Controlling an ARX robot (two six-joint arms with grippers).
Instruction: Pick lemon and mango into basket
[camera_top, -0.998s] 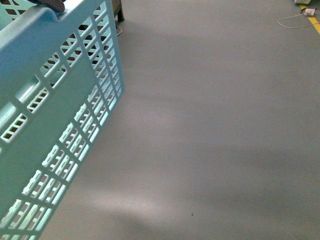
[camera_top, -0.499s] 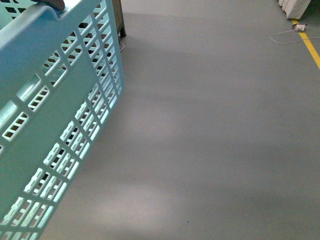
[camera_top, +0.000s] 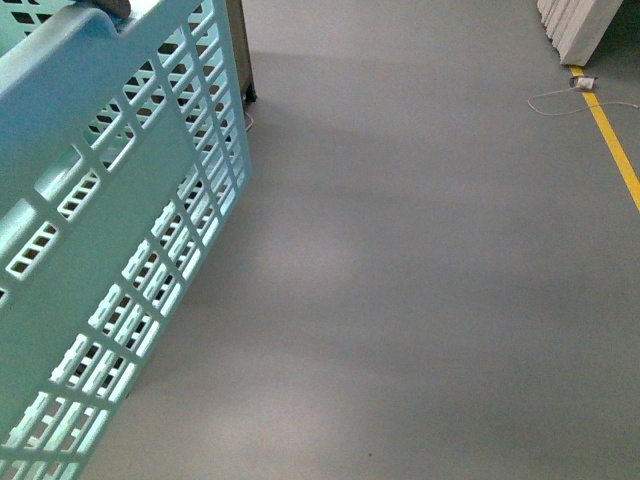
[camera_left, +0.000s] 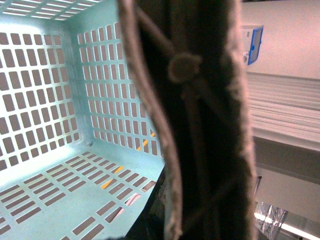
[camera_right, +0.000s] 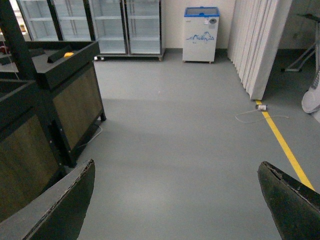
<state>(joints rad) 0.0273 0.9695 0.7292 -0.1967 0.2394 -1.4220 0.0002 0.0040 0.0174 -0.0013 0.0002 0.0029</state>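
State of the left gripper: can't tell. Its wrist cam is blocked by the brown handle (camera_left: 200, 130), blurred and right up against the lens, with crossing ribs and a round boss (camera_left: 184, 67) on it. No fingers can be made out there. The right gripper (camera_right: 176, 167) is spread wide with nothing between its fingers (camera_right: 60, 205), hanging over grey floor (camera_right: 175, 150).

The basket (camera_left: 50, 100) is aqua and slotted. The left wrist cam looks into it: only slotted walls and floor show in the part in view, and the handle hides the rest. Yellow floor paint shows through the slots. The front cam gets only the basket's outer wall, tilted, with the handle end poking over its rim.

Front cam, beyond the basket: a dark furniture leg (camera_top: 240, 50) sits just behind its far corner. Well off to its right are the yellow line (camera_top: 612, 140), a white cable (camera_top: 555, 97) and a white partition (camera_top: 575, 25).

Right wrist cam only: a dark shelf stand (camera_right: 60, 95) with a small yellow thing (camera_right: 68, 54) on top, too small to name. Behind it are glass-door fridges (camera_right: 125, 25) and a blue-lidded chest freezer (camera_right: 201, 34).
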